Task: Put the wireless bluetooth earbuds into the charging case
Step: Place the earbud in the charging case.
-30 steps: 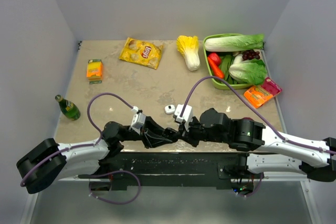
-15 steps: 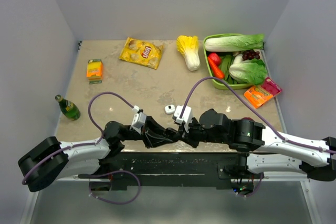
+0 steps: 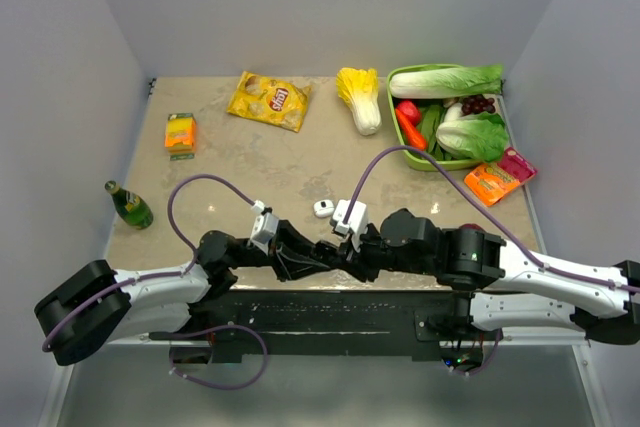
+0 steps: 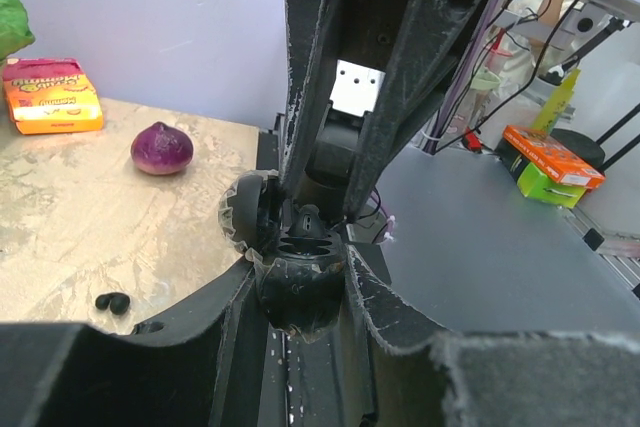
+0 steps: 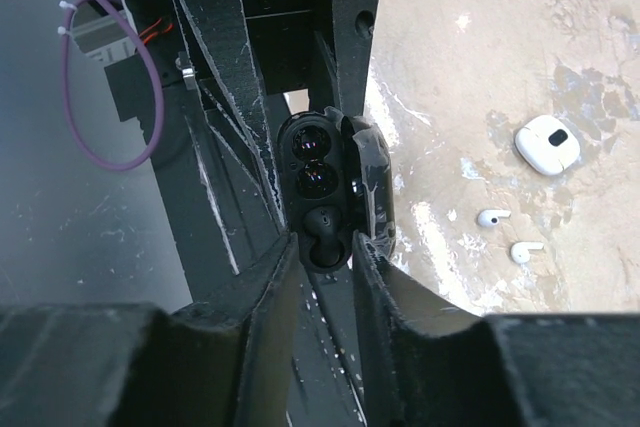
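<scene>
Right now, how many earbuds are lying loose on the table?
3. Two white earbuds lie side by side near the white case. One black earbud lies nearer the left wrist camera than the purple onion. The other black one is inside the black case.

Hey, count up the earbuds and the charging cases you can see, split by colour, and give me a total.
white earbuds: 2
black earbuds: 2
white case: 1
black case: 1
Total: 6
</scene>
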You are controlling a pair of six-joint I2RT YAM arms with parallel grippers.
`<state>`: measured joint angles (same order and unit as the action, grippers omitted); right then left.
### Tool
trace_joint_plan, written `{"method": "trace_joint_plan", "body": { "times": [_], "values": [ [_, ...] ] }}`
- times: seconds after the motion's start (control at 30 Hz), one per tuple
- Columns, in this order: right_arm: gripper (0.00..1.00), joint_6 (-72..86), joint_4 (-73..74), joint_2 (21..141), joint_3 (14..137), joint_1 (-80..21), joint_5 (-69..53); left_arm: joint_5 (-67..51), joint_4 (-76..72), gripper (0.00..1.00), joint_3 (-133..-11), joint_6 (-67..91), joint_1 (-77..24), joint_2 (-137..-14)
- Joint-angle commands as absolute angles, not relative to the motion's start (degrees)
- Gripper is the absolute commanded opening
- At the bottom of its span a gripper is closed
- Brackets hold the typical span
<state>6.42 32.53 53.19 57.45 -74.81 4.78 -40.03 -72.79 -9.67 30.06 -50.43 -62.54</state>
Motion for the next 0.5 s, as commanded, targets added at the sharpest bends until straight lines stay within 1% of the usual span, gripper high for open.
{"method": "trace_joint_plan", "body": {
  "times": [0.0,0.17,0.3,0.4,0.47],
  "values": [
    [0.34,7.6,31.1,51.7,58.2,-75.1,8.4,-39.6,-80.3,0.00,-10.8,30.4,-50.7,-62.7],
    [0.41,9.3,29.6,47.5,59.8,-75.1,9.5,-38.8,-80.2,0.00,-9.9,30.1,-50.7,-62.8],
    [0.46,10.4,29.6,44.7,61.7,-75.1,12.8,-38.1,-80.4,0.00,-9.2,30.0,-50.7,-62.8],
    [0.48,11.6,29.4,41.9,61.4,-75.1,16.8,-37.5,-80.4,0.00,-9.0,29.9,-50.7,-62.6],
    [0.52,12.8,28.8,40.4,60.4,-75.1,21.1,-37.0,-80.3,0.00,-8.5,29.8,-50.7,-62.3]
  ]
}}
